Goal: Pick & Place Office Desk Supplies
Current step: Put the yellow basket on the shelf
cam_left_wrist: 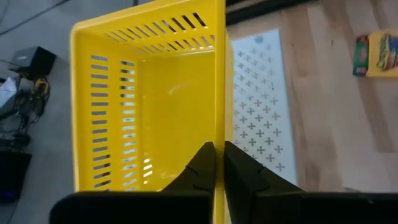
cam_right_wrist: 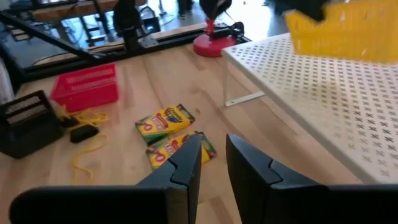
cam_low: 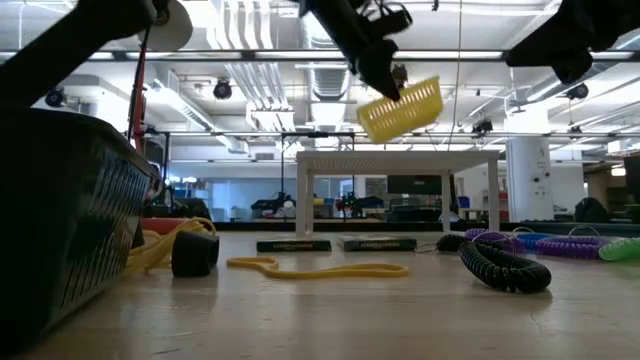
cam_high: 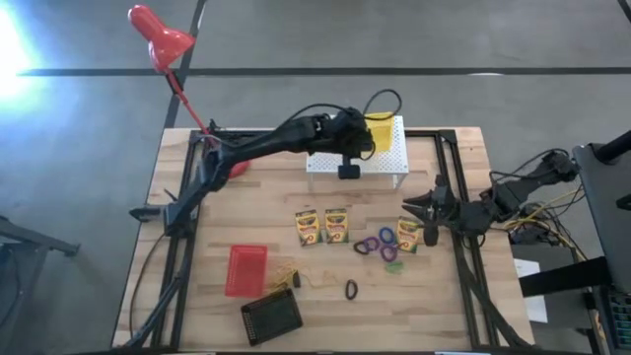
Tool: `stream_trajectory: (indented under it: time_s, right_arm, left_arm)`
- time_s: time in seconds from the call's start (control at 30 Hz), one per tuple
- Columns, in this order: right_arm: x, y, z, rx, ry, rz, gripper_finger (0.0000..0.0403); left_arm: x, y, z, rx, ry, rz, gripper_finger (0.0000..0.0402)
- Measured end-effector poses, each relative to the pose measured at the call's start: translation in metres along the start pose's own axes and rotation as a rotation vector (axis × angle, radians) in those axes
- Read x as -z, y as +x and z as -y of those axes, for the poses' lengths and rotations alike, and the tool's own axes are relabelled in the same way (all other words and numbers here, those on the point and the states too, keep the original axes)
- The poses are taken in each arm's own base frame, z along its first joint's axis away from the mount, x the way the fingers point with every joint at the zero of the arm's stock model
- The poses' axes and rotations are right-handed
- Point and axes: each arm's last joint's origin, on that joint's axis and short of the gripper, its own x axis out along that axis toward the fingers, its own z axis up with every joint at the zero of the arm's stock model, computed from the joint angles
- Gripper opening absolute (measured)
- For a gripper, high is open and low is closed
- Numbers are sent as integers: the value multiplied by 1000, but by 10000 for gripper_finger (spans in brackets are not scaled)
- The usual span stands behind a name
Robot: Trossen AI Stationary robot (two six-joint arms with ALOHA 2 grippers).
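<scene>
Wooden table (cam_high: 197,296) | left gripper (cam_left_wrist: 219,163) pinching yellow basket (cam_left_wrist: 149,106) wall above white stand (cam_high: 389,158) | lower level, release gently | right gripper (cam_right_wrist: 214,163) slightly spread, empty, right of crayon boxes (cam_high: 322,226).

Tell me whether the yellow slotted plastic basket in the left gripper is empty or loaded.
Empty. The left wrist view looks straight into the yellow slotted plastic basket, pinched at its rim by the left gripper, and shows only bare walls and floor.
</scene>
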Motion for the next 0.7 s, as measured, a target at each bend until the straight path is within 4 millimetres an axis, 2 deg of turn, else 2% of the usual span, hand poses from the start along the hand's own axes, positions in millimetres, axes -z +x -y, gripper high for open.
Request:
stream_trajectory:
  time_s: [0.13,0.37,0.7]
  right_arm:
    - [7,0,-1,63,-14,45,72]
    - [9,0,2,170,-16,107,72]
    - [9,2,3,245,-23,148,72]
  left_arm:
    - [5,17,5,13,4,-28,21]
    - [5,26,5,-5,-14,-15,35]
    - [4,37,3,-26,-31,36,99]
